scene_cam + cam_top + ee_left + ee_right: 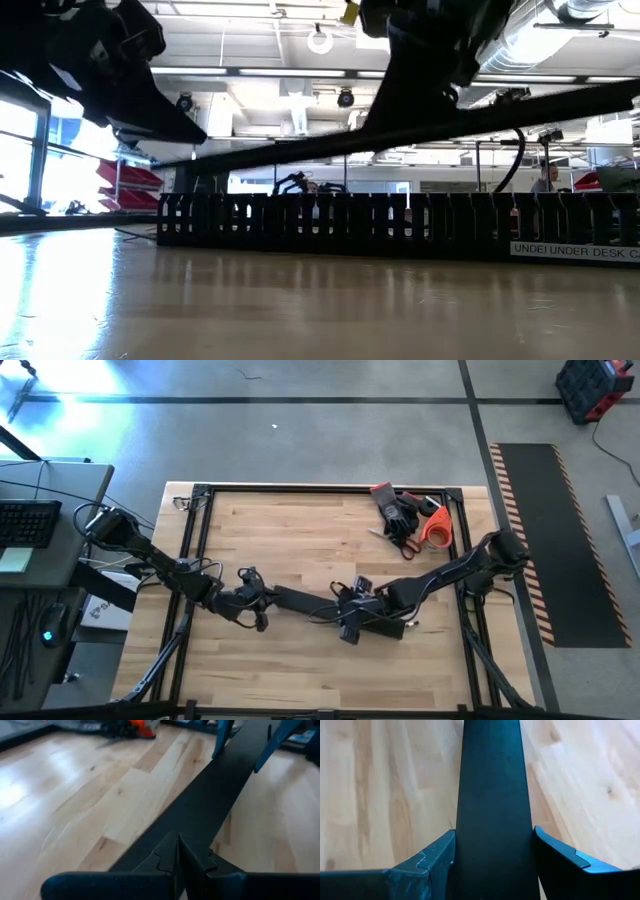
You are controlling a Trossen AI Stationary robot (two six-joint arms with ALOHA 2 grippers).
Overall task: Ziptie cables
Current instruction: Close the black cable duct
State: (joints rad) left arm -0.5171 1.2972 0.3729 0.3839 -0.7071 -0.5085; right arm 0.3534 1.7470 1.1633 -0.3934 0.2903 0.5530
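Only the right end effector carries the flat strip (492,795) above the desk (300,530): left end effector (177,855) shut and empty near one end, right end effector (492,855) straddling it, perhaps gripping. Cables (330,615) seem to lie beneath, hard to see.

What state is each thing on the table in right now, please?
Flat black strip: lifted off the table, held by the right gripper only.
Left gripper: shut and empty, just above one end of the strip.
Right gripper: clamped across the strip's width.
Comb-toothed channel: lying on the table.
Orange tape roll: lying at the far edge.
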